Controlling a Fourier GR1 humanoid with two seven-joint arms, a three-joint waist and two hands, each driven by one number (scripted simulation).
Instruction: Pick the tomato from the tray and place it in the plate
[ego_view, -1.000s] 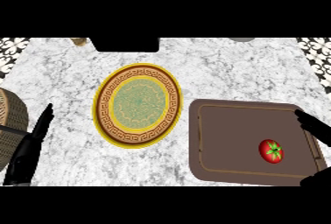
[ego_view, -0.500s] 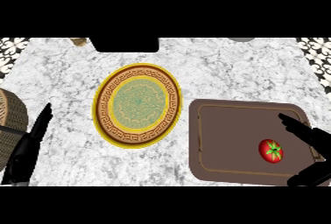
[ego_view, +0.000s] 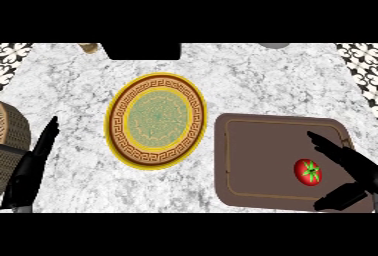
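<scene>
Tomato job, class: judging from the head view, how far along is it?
Nothing is finished: the tomato lies on the tray and the plate holds nothing. In hand: the open right hand brackets the tomato without gripping it. Left: grasp, lift, carry to the plate. The left hand rests at the left edge.

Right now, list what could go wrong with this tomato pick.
1. The tomato is round and sits near the tray's right rim; the right hand, open around it, might nudge it so it rolls away.
2. The plate lies left of the tray, so the carry must clear the tray's raised rim.
</scene>
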